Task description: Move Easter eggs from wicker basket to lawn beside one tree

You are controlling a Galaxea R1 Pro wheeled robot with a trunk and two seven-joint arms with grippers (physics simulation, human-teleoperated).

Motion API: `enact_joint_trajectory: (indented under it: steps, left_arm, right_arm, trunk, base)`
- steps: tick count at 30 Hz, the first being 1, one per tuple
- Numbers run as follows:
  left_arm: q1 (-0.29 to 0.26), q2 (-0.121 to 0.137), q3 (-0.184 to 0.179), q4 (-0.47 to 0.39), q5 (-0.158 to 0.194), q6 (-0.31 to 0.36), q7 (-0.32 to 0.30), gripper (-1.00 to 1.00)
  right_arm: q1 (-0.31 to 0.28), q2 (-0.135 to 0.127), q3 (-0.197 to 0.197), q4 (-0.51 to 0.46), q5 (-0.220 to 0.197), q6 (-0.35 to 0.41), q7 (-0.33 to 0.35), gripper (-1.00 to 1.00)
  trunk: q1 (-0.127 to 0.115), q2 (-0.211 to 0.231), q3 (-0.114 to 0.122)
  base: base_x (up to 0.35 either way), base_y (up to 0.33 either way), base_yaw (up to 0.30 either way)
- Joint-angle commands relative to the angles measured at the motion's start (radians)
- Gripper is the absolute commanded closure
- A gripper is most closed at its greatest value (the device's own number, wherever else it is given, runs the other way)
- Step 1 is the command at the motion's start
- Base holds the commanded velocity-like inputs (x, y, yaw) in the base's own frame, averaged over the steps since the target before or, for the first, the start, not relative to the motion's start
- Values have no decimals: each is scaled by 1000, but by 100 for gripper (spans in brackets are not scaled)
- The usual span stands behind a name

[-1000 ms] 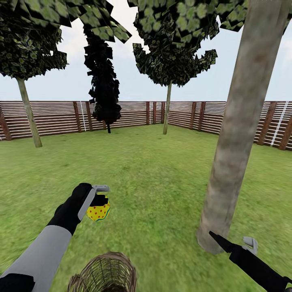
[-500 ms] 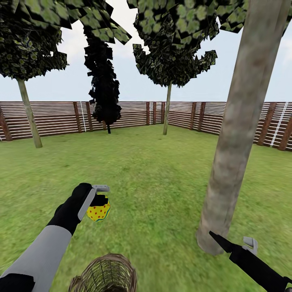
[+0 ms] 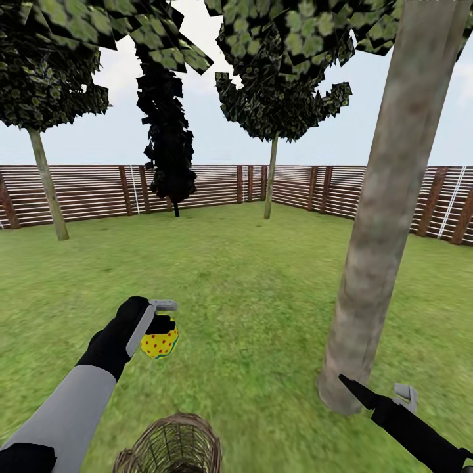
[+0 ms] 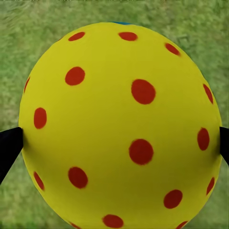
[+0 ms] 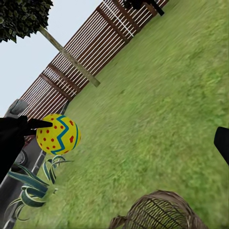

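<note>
My left gripper (image 3: 159, 332) is shut on a yellow Easter egg (image 3: 159, 343) with red dots, held above the lawn (image 3: 249, 289). In the left wrist view the egg (image 4: 119, 124) sits between the two black fingertips (image 4: 7, 148). The right wrist view shows the same egg (image 5: 58, 133) with a blue zigzag band. The wicker basket (image 3: 172, 443) stands on the grass just below the held egg, cut off by the picture's lower edge, and also appears as the basket (image 5: 157, 212). A thick grey-brown tree (image 3: 387, 217) rises to the right. My right gripper (image 3: 376, 389) is open at the foot of its trunk.
A brown slat fence (image 3: 210, 187) closes the garden at the back. Two thinner trees (image 3: 46, 184) (image 3: 270, 174) and a narrow, almost black tree (image 3: 167, 131) stand near it. A plant with striped leaves (image 5: 33, 188) shows beside the left arm.
</note>
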State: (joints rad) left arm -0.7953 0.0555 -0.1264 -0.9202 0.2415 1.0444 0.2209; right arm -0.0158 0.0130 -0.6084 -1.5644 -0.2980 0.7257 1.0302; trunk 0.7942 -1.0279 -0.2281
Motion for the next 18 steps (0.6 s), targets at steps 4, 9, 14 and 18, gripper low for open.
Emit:
enact_joint_trajectory:
  steps: [4, 9, 14, 18]
  left_arm:
    - [-1, 1, -4, -1, 10, 3, 9, 100]
    - [-1, 1, -4, -1, 10, 3, 9, 100]
    - [-1, 1, -4, -1, 10, 3, 9, 100]
    - [-1, 1, -4, 0, 10, 3, 9, 100]
  right_arm:
    - [-1, 1, -2, 0, -3, 6, 2, -100]
    - [-1, 1, -2, 0, -3, 6, 2, -100]
    - [-1, 1, -2, 0, -3, 6, 2, -100]
    - [-1, 1, -1, 0, -3, 6, 2, -100]
  trunk:
    - [-15, 27, 11]
    - [-35, 62, 27]
    - [-54, 97, 43]
    - [-69, 125, 55]
  base:
    - [0, 0, 0]
    - [0, 0, 0]
    - [0, 0, 0]
    - [0, 0, 0]
